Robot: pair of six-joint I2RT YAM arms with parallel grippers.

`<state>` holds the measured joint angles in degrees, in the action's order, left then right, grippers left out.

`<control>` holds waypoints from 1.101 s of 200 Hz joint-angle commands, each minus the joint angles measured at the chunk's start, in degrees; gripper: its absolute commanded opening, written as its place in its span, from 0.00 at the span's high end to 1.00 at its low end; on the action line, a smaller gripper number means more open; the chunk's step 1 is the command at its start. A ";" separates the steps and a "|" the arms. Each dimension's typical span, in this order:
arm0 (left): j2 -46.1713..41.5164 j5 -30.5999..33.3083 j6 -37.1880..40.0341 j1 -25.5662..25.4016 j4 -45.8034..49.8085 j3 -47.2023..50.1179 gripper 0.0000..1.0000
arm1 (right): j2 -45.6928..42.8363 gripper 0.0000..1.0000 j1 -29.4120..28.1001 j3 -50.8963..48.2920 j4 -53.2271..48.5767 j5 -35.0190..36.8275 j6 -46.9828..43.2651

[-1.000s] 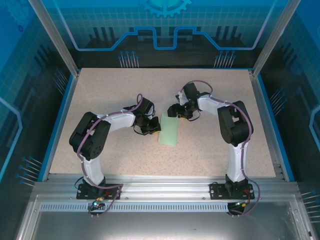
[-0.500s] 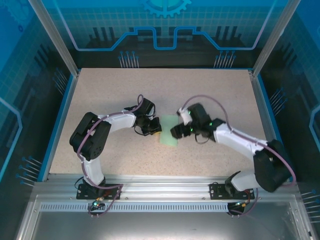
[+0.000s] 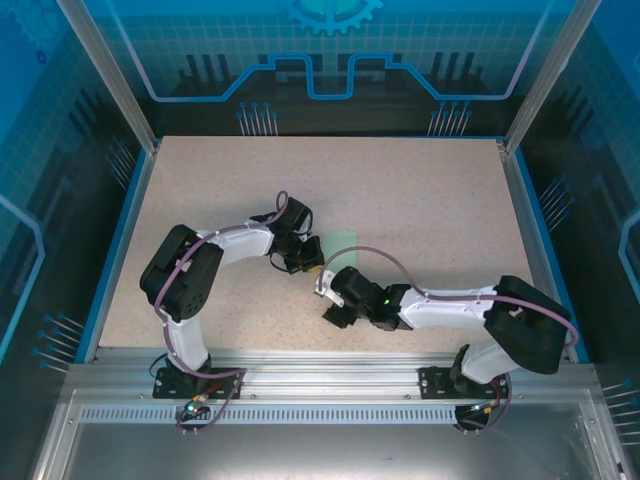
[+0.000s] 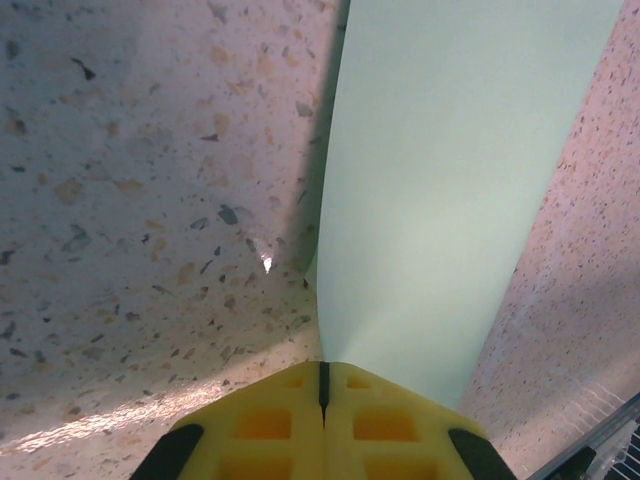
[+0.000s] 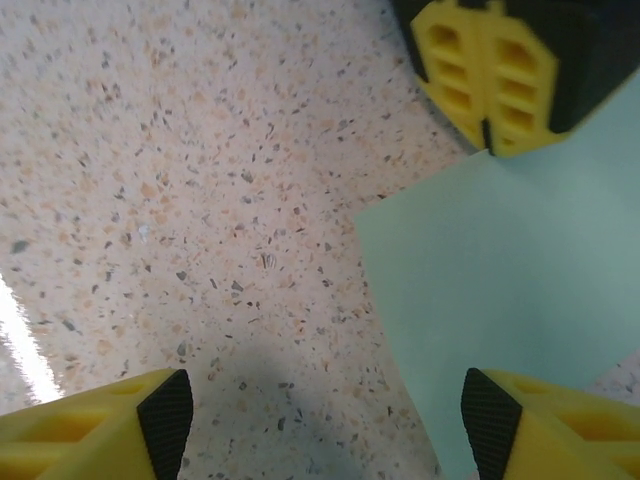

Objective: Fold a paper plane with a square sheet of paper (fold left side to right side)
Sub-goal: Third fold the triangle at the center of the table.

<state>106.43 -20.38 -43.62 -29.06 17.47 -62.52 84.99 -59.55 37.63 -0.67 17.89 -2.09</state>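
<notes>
The square sheet of paper (image 3: 342, 243) is a pale mint-green strip lying on the speckled tabletop; its near end is hidden under my right arm. My left gripper (image 3: 310, 262) is shut at the sheet's left edge. In the left wrist view its yellow jaws (image 4: 322, 372) meet with the paper (image 4: 440, 200) fanning out from their tips, the left edge slightly lifted and casting a shadow. My right gripper (image 3: 330, 292) stands open just near of the sheet. In the right wrist view its fingers (image 5: 328, 425) straddle bare table and the paper's corner (image 5: 510, 270), facing the left gripper (image 5: 488, 145).
The speckled table (image 3: 420, 190) has free room to the far side and right. A blue rim and metal frame posts (image 3: 530, 230) border it. My right arm's elbow (image 3: 530, 335) lies low near the front right edge.
My right arm has swung from the far right of the sheet round to its near side, low over the table. The left gripper has stayed shut at the paper's left edge.
</notes>
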 commanded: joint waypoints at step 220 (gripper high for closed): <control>-7.05 1.83 5.12 3.65 9.02 -2.25 0.62 | 8.32 1.00 -0.31 5.79 3.84 5.55 -6.15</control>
<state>103.90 -19.31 -41.15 -27.68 22.50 -63.92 94.45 -59.96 44.25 3.92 23.94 -9.87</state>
